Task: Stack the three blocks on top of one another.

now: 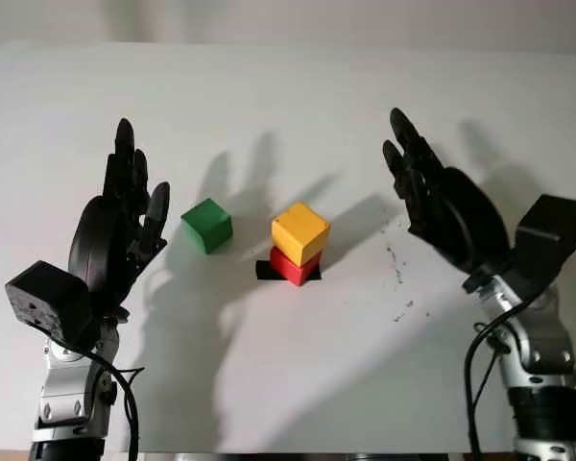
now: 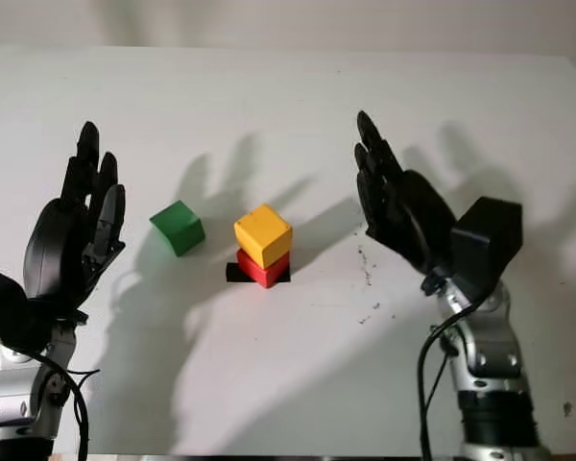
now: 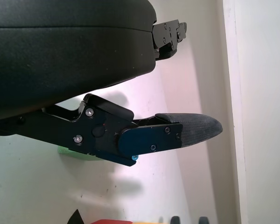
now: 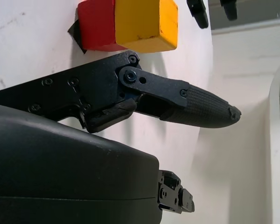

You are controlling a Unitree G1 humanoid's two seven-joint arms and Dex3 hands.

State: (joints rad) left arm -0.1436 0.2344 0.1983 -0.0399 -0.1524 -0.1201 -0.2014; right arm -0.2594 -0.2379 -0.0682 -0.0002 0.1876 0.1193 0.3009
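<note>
Near the middle of the tabletop (image 1: 298, 86) the yellow block (image 1: 300, 231) sits on the red block (image 1: 293, 266), seemingly askew, so the open left hand (image 1: 125, 216) should lift the yellow block and lower it squarely, the open right hand (image 1: 432, 197) clear.

Both head eyes look down on the table (image 1: 288, 86); wrist cameras hug their hands, sharing its stacked blocks.

A white table (image 1: 298, 384) bears a black square mark (image 1: 265, 271) and dark specks (image 1: 399, 264).
</note>
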